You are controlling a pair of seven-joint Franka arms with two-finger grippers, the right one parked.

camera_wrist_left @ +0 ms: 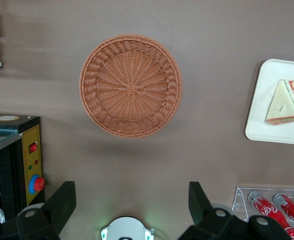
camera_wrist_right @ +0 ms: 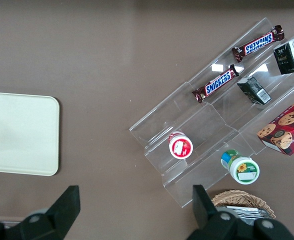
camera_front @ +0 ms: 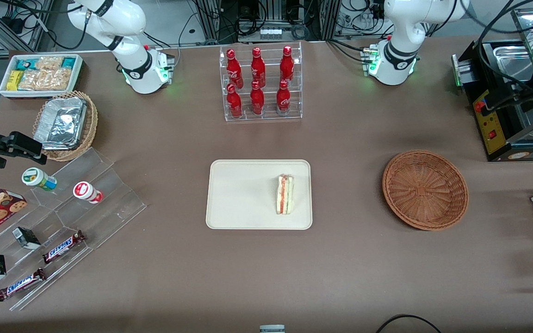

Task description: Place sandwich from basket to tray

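Note:
The sandwich (camera_front: 285,194) (camera_wrist_left: 285,102), a pale wedge with a red and green stripe, lies on the cream tray (camera_front: 238,199) (camera_wrist_left: 271,127), on the part of it nearest the basket. Nothing lies in the round reddish-brown wicker basket (camera_front: 425,189) (camera_wrist_left: 131,85), which sits beside the tray toward the working arm's end of the table. My left gripper (camera_wrist_left: 132,187) hangs high over the bare table between the basket and its own arm base (camera_front: 393,64). It is open, with nothing between its black fingers (camera_wrist_left: 67,200).
A clear rack of red bottles (camera_front: 261,83) stands farther from the front camera than the tray. A black machine (camera_front: 507,101) sits at the working arm's end. A stepped acrylic snack display (camera_front: 63,222), a foil-tray basket (camera_front: 65,125) and a white snack bin (camera_front: 40,74) fill the parked arm's end.

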